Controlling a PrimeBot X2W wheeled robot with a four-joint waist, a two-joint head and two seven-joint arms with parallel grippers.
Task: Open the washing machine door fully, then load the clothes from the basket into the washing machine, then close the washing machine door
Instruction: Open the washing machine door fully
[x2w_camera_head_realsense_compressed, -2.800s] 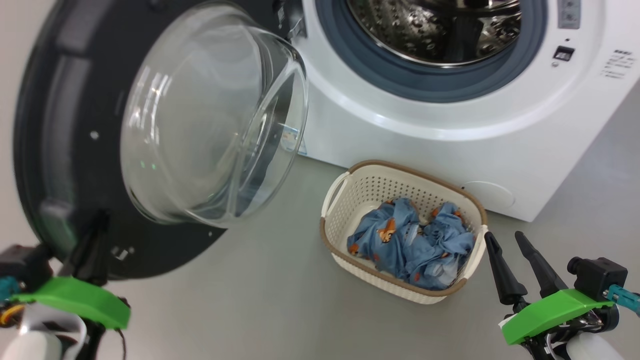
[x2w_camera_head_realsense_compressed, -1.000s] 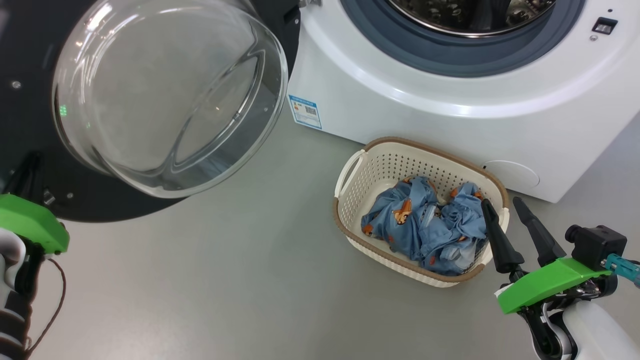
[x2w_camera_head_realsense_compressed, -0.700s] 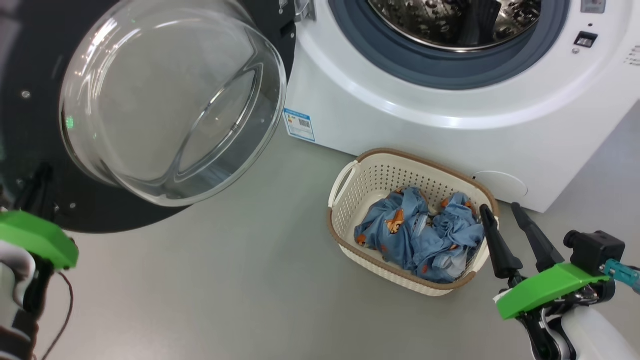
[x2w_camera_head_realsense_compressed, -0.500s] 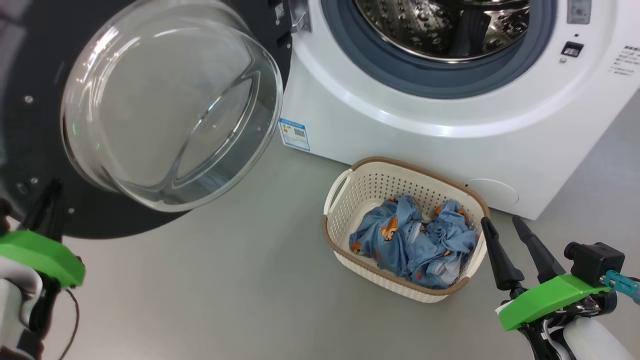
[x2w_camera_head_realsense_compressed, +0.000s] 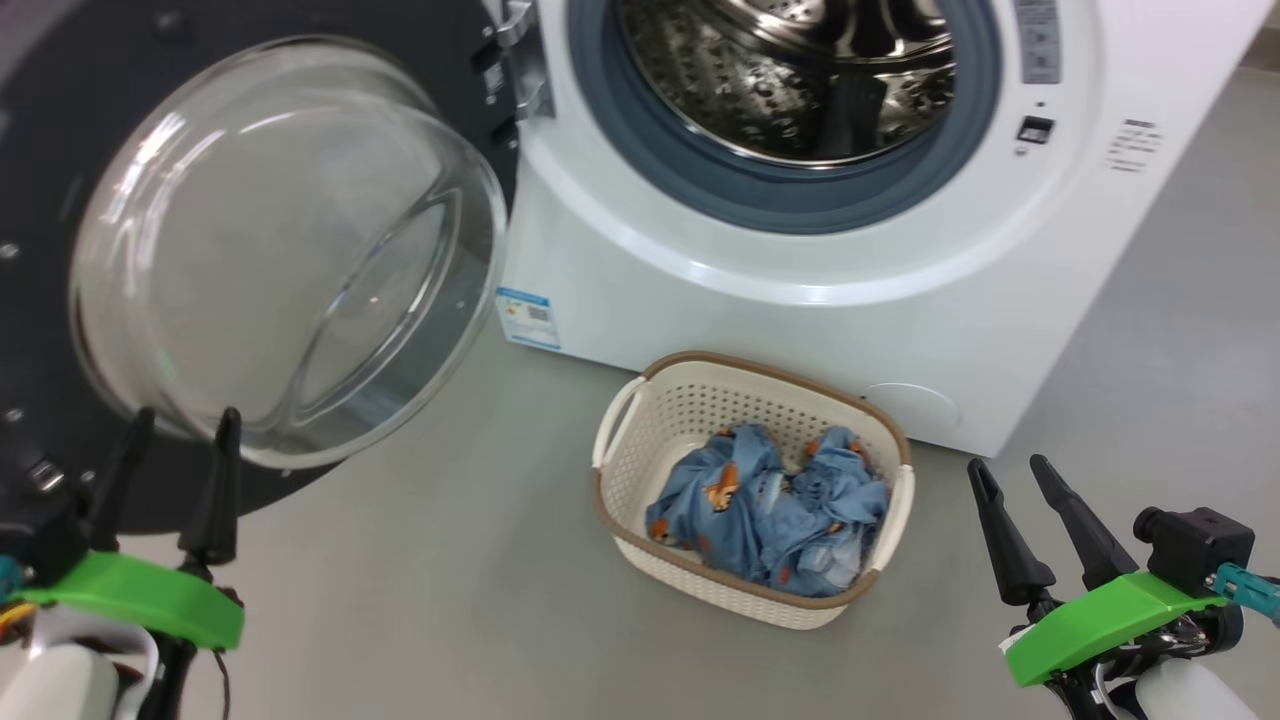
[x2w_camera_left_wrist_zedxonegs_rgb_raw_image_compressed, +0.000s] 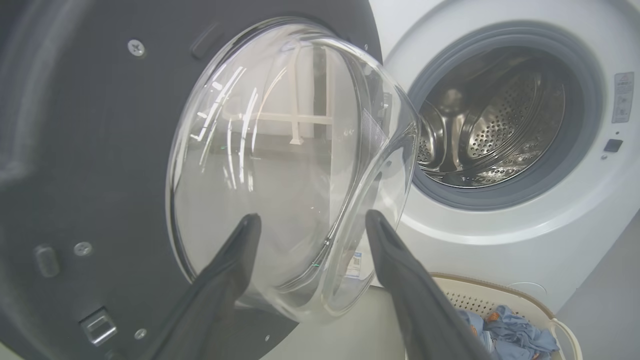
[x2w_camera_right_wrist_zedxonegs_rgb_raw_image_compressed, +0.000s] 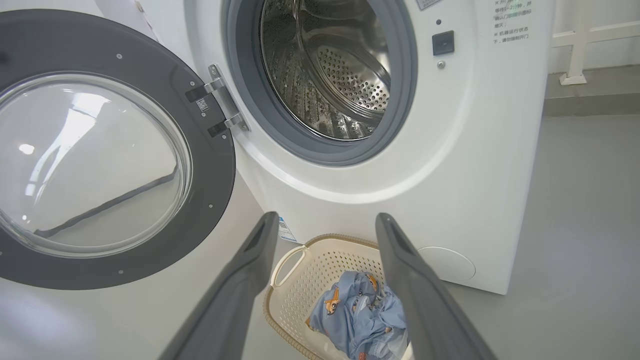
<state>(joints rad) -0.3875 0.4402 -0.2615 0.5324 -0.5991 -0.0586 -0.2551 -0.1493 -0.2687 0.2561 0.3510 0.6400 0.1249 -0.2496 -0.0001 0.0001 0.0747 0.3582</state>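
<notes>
Nearest, at the lower left, the left gripper (x2w_camera_head_realsense_compressed: 184, 418) has its two dark fingers spread apart and holds nothing. It points up at the lower edge of the washing machine door (x2w_camera_head_realsense_compressed: 280, 250), close to it but not touching. At the lower right, the right gripper (x2w_camera_head_realsense_compressed: 1008, 465) is also spread and empty, hanging over the grey floor (x2w_camera_head_realsense_compressed: 450, 580) just right of the basket (x2w_camera_head_realsense_compressed: 690, 578).

The cream basket sits on the floor in the middle, just in front of the washing machine (x2w_camera_head_realsense_compressed: 800, 330). The clothes (x2w_camera_head_realsense_compressed: 765, 505), crumpled blue fabric with small orange figures, lie heaped inside it, towards its right half.

Further back on the left, the black door with its bulging glass bowl stands swung wide on its hinge, well clear of the opening. Furthest back, the grey gasket (x2w_camera_head_realsense_compressed: 760, 195) rings the steel drum (x2w_camera_head_realsense_compressed: 790, 80), and no clothing is visible in the part that shows.

The door-opening step looks finished, and loading has not yet begun. The next move calls for a gripper, likely the right one since it is closest, to reach down into the basket and close on a fold of fabric. It would then lift the garment clear of the rim and carry it back into the drum.
</notes>
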